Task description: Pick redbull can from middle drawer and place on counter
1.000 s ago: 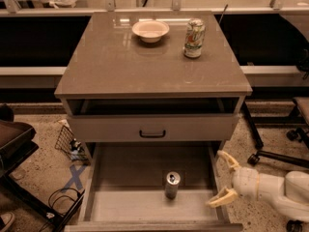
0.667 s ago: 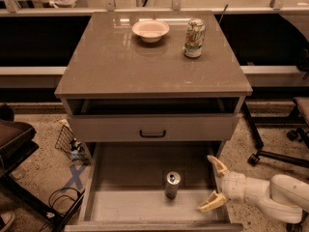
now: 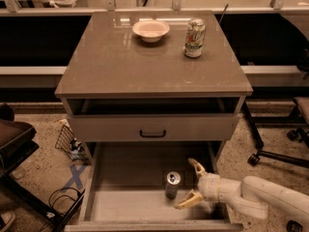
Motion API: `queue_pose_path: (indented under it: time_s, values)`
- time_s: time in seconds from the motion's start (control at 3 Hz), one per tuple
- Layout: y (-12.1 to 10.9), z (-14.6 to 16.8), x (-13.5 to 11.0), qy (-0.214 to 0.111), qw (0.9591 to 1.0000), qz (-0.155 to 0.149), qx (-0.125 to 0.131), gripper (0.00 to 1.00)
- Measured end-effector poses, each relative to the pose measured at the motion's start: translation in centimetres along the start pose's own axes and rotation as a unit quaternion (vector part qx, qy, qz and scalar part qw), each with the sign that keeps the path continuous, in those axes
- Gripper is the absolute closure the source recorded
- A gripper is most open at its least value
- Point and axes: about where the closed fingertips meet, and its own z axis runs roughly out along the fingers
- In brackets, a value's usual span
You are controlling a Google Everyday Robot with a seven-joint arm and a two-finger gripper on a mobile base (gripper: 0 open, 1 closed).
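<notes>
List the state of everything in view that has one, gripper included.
redbull can: upright on the drawer floor, not gripped.
middle drawer: pulled open.
gripper: open, low in the drawer, just right of the redbull can.
soda can: upright on the counter.
bowl: upright on the counter, looks empty.

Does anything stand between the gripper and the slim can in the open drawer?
Nothing visible. The open cream two-finger gripper is close beside the slim silvery redbull can, inside the shallow grey-beige middle drawer.
</notes>
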Motion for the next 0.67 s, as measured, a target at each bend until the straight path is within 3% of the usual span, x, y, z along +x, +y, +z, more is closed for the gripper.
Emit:
queue_pose_path:
  time_s: [0.33,0.67]
  values:
    - [-0.1,2.5,1.0,-0.005,0.9999,0.013,-0.007,0.18]
    - [-0.4,4.1,1.4,-0.004,0.9996,0.024,-0.014,0.49]
